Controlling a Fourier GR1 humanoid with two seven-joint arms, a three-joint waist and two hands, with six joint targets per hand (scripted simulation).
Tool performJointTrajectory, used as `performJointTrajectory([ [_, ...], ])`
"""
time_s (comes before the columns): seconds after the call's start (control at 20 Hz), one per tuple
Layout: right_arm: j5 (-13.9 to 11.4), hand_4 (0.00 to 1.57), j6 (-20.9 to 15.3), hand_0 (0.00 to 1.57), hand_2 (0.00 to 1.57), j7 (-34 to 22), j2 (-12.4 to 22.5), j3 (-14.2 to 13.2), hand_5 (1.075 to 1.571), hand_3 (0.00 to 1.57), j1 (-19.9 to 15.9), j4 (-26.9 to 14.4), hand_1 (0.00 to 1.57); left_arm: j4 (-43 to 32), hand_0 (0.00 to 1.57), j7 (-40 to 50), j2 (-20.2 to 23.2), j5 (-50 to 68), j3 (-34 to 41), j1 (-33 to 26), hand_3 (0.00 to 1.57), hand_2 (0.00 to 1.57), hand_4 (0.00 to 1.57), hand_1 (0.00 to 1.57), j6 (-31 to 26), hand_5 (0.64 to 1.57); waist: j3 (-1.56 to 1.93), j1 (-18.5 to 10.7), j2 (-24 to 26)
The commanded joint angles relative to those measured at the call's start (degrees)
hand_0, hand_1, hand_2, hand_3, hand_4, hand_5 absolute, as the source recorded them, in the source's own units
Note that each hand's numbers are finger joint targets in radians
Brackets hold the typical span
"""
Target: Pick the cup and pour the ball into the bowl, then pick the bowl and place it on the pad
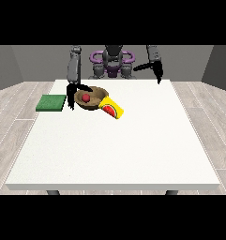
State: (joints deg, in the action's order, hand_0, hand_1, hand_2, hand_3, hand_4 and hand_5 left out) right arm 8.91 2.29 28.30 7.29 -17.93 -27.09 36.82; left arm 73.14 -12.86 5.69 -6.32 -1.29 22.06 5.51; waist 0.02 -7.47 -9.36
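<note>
From the front view, you can take the pour as done: the small red ball (86,97) sits inside the shallow brown wooden-looking bowl (91,100), and the yellow cup with a watermelon picture (111,108) lies tipped on its side on the large white table (114,154), its upper end touching the bowl's rim on the side nearer the view's right. So the step in hand, as I judge it, is picking the bowl.

The black hand at the view's left (73,92) hangs from a nearly vertical forearm at the bowl's left edge. Some fingers point down beside the rim and one dark part reaches across towards the bowl's top edge; you cannot tell from here whether it has closed on the rim or only touches it.

The flat green square pad (51,103) lies just beside that hand, on the side away from the bowl. Your next move calls for a secure hold on the rim, a level lift so the ball stays in, and a short carry sideways onto the pad.

The black hand at the view's right (157,70) is raised near the table's far edge, well apart from everything; it holds nothing, and its finger state cannot be told.
</note>
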Motion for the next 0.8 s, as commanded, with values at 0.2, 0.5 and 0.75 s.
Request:
performJointTrajectory([
  [0.2,2.7,0.44,-5.3,0.78,0.39,-2.4,0.1,-4.1,1.533,0.00,0.8,-7.5,0.78,3.9,0.00,-1.4,0.6,0.2,0.5,0.6,0.00,0.00,0.00,0.00,-0.7,1.569,0.04,-1.6,-4.8],
  [0.5,-11.8,0.94,-22.3,1.57,1.57,-2.5,4.4,4.0,1.549,1.51,5.7,-7.1,1.57,4.9,0.00,0.3,0.1,1.2,-1.0,3.1,0.00,0.00,0.60,0.00,-3.2,1.544,-0.29,-6.1,-5.6],
  [0.75,-15.4,0.90,-28.4,1.57,1.57,-15.2,5.6,6.8,1.566,1.26,2.6,-4.7,1.57,1.0,0.00,0.2,0.0,1.2,-0.8,0.5,0.00,0.00,0.90,0.00,-3.6,1.466,-0.37,-6.1,1.7],
])
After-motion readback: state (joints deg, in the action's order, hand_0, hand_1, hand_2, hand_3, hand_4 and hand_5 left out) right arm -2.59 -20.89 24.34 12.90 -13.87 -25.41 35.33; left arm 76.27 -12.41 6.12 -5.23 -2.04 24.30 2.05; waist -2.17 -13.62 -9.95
